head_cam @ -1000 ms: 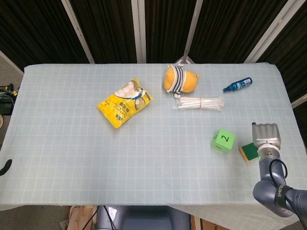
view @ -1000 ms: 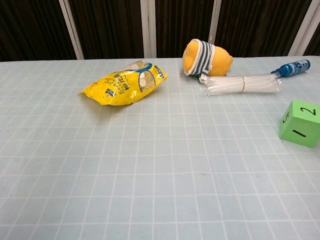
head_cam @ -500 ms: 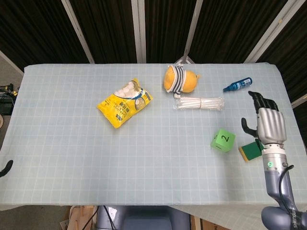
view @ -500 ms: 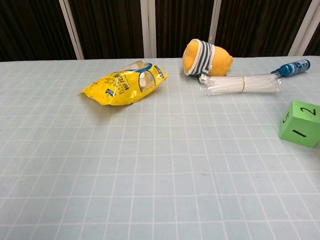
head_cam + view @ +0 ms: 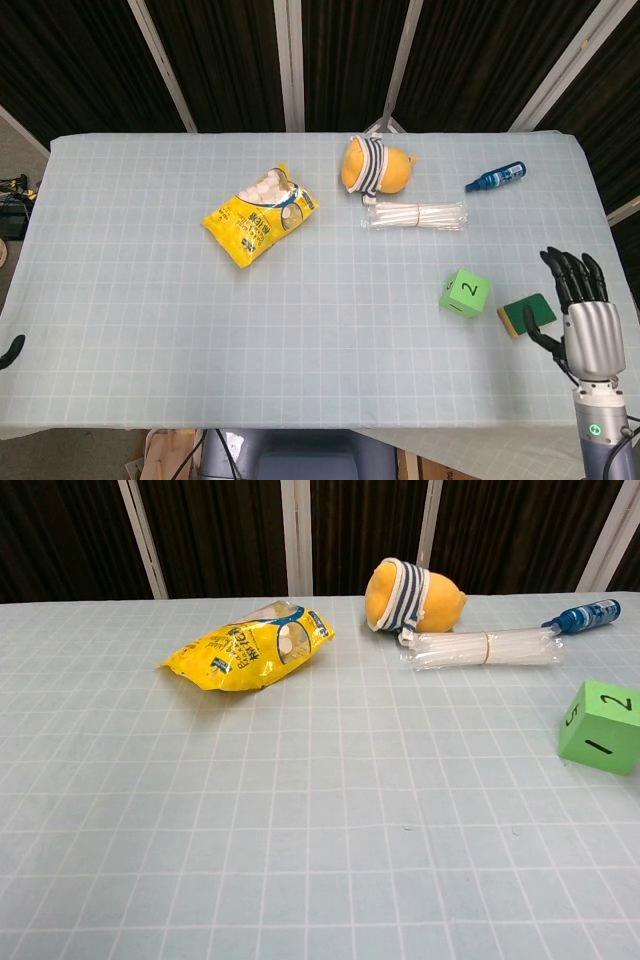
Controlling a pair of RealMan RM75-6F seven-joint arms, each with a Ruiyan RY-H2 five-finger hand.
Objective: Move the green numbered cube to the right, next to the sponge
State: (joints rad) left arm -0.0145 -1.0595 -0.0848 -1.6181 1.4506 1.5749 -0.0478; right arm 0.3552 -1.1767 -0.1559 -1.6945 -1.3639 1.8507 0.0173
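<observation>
Green numbered cube (image 5: 465,293) sits just left of sponge (image 5: 527,315) | right hand (image 5: 587,322) empty, fingers apart, right of sponge | we judge placement done; clear away without nudging either

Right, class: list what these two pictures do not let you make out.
- Sponge: outside the chest view, past its right edge.
- Left hand: only a dark tip at the head view's left edge; open or shut unclear.
- Cube: far faces hidden in both views.
- Blue bottle: label too small to read.
</observation>
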